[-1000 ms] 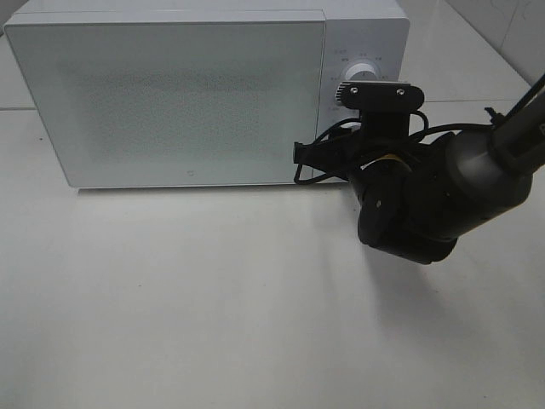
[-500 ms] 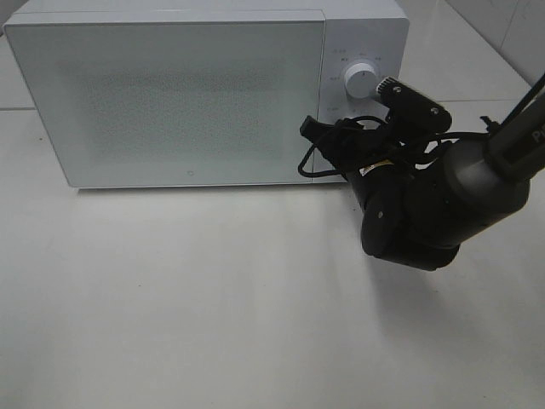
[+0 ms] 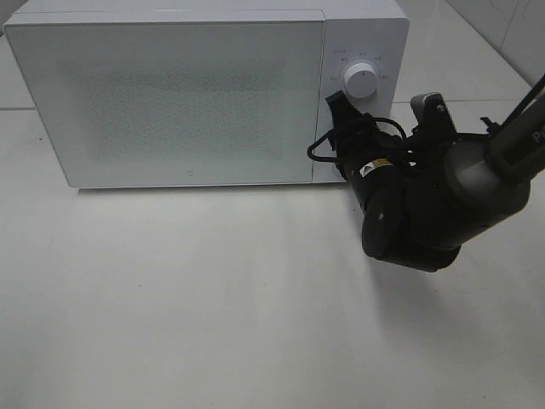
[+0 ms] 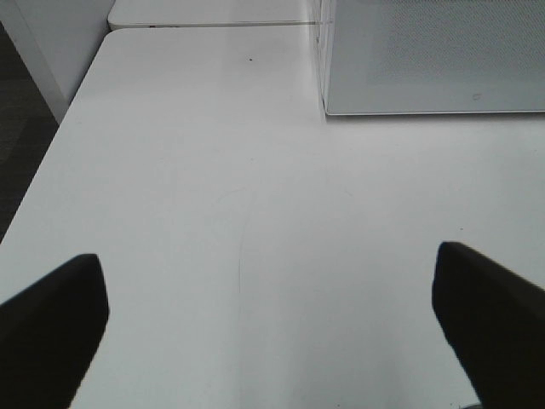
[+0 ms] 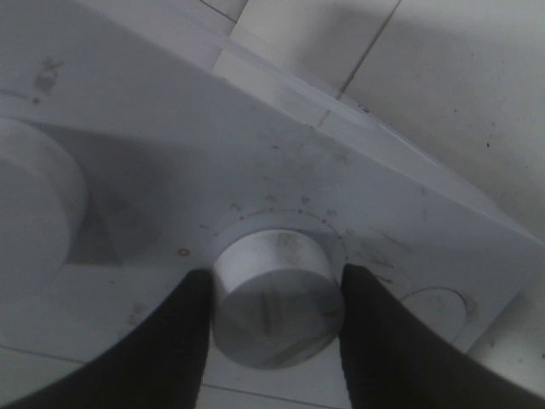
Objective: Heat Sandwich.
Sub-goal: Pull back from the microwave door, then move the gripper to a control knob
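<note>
Glossy black arm (image 3: 413, 213) — looped cables (image 3: 358, 136), dark pincer (image 5: 272, 279)

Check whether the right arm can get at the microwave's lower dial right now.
Probably yes. The right end effector sits at the lower dial, a finger on each side and seemingly touching it, and nothing stands between them.

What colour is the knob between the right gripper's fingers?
The knob is white, like the microwave's panel; the right wrist view shows it best.

High overview; wrist close-up on dial (image 5: 277, 294).
</note>
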Controlling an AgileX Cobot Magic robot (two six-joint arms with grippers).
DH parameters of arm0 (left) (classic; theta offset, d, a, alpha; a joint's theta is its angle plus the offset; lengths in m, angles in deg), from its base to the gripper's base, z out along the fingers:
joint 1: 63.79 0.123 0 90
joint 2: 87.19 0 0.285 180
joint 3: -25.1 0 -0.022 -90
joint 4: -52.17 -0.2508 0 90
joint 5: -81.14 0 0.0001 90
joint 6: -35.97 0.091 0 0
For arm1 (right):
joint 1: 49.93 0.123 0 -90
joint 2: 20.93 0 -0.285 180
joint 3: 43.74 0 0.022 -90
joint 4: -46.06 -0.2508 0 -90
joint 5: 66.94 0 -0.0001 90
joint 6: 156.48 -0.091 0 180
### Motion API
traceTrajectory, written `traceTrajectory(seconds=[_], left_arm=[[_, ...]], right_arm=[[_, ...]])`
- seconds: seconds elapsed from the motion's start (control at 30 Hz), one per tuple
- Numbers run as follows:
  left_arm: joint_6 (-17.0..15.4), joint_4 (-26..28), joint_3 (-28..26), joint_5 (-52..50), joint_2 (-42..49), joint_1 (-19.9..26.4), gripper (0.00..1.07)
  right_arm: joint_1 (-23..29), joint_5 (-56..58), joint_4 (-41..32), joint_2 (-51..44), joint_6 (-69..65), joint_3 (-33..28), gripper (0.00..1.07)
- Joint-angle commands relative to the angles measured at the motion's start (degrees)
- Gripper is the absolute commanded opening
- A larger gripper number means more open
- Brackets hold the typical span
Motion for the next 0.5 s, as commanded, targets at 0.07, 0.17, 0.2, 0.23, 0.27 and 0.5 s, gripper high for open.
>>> traceTrajectory(seconds=[0.07,0.17,0.2,0.23,0.27,0.5], left_arm=[[-0.3,0.5,0.2,-0.6,1.5,0.1,0.98],[-0.3,0.5,0.2,-0.6,1.5,0.1,0.98],[-0.3,0.5,0.2,-0.6,1.5,0.1,0.98],[-0.3,0.5,0.2,-0.6,1.5,0.1,0.98],[-0.3,0.5,0.2,-0.6,1.5,0.1,0.98],[-0.3,0.5,0.2,-0.6,1.5,0.1,0.98]], right_arm=[[-0.3,-13.5,2.6,-1.1,-10.7,1.4,0.08],[-0.3,-13.5,1.1,-1.1,-16.5,1.4,0.08],[-0.3,-13.5,0.6,-1.1,-18.4,1.4,0.08],[-0.3,-13.3,-0.3,-1.1,-21.6,1.4,0.08],[-0.3,-13.3,-0.7,-1.1,-23.0,1.4,0.08],[-0.3,-13.0,-1.4,-1.1,-28.1,1.4,0.08]])
